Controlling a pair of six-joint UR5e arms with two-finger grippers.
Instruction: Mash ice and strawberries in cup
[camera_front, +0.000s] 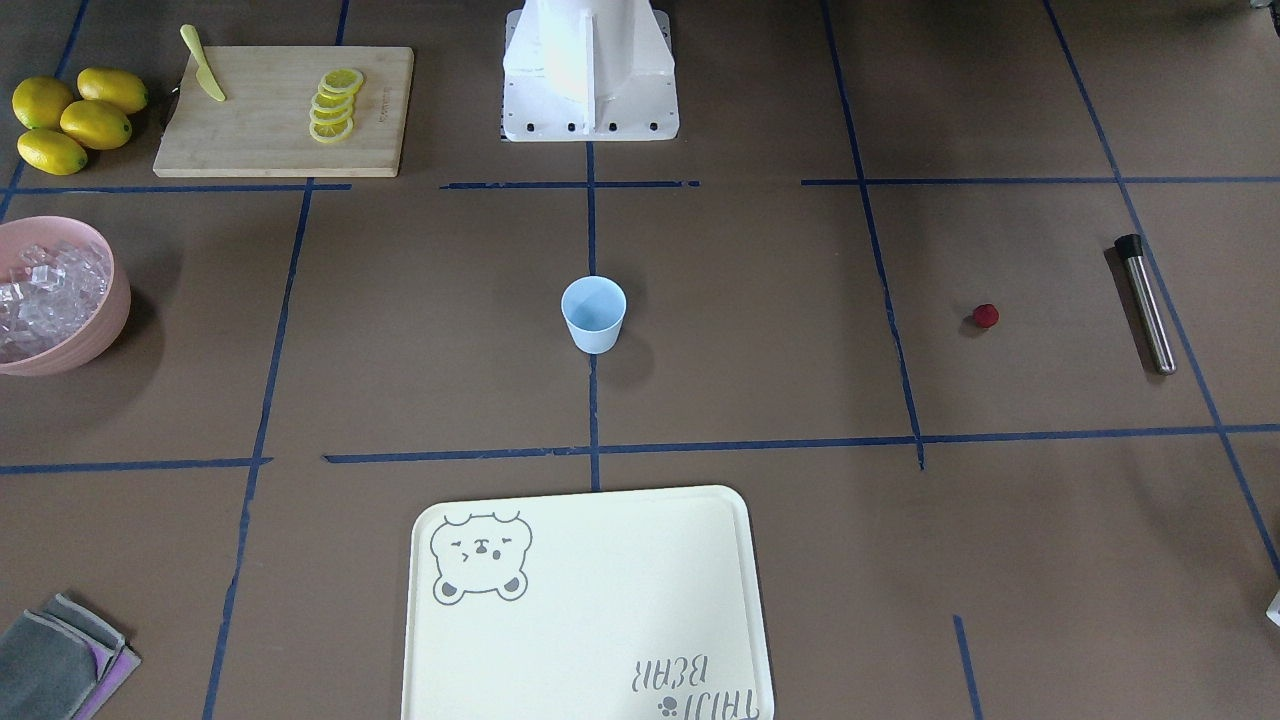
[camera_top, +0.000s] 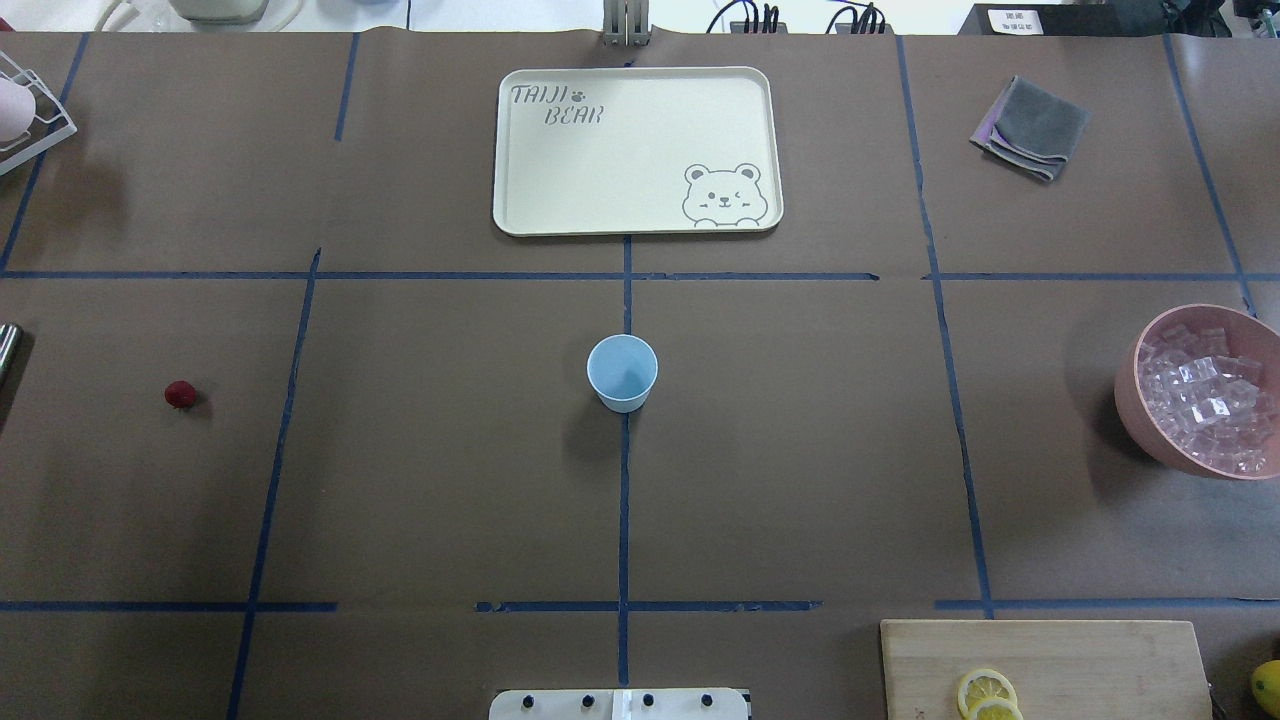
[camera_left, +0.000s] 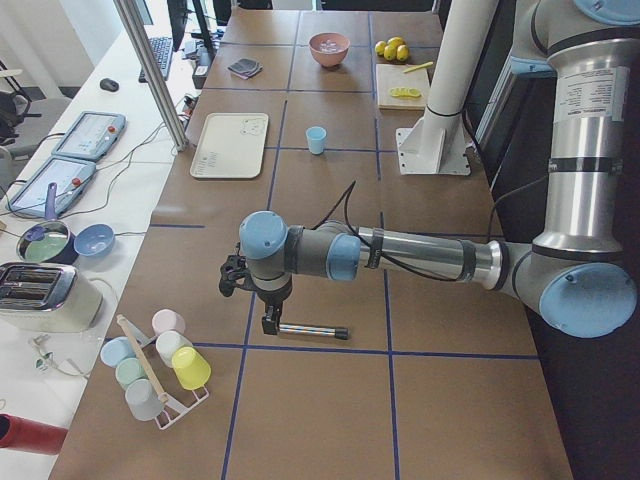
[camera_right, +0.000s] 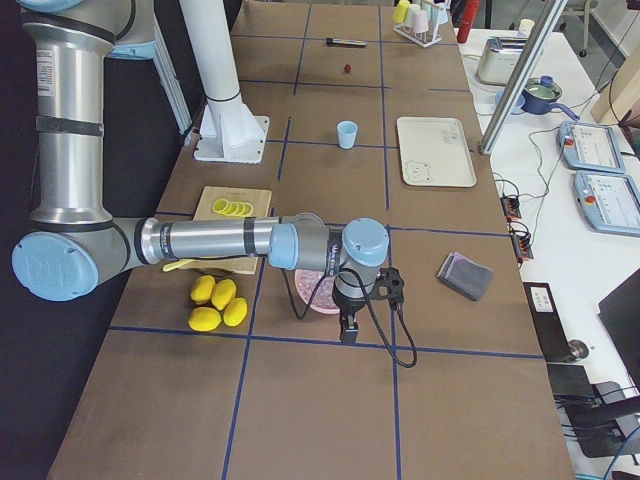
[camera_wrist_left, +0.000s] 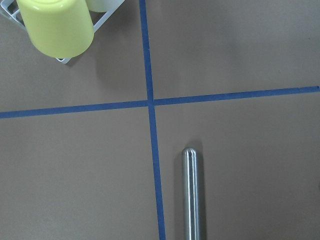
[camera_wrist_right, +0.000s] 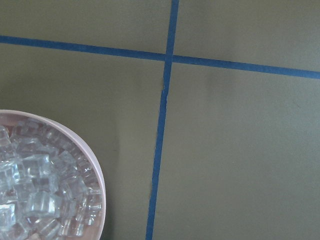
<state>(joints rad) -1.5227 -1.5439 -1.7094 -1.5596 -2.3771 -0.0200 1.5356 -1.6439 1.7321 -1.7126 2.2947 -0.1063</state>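
Left gripper (camera_left: 268, 322) is hanging high above the steel muddler (camera_left: 312, 330) at the table's left end. From this side view alone I cannot tell how wide it is standing or whether it has hold of anything. Same goes for the right gripper (camera_right: 347, 328), hovering beside the pink bowl (camera_front: 108, 318) of ice (camera_top: 1205, 400).

The cup (camera_top: 622, 372) is standing upright at the table's middle, looking empty, and the strawberry (camera_top: 180, 394) is lying well apart on the left. So loading comes first, I'd say. The right arm should be centring over the bowl, pinching one slippery cube squarely and releasing low over the cup's mouth so that the light cup isn't tipping.

Neither the overhead nor the front-facing view is showing any arm, only the side cameras are. The left wrist camera is catching the muddler's rounded tip below and a yellow mug (camera_wrist_left: 59, 25) on a rack. The right wrist camera is putting the bowl off in its corner, probably not yet underneath.
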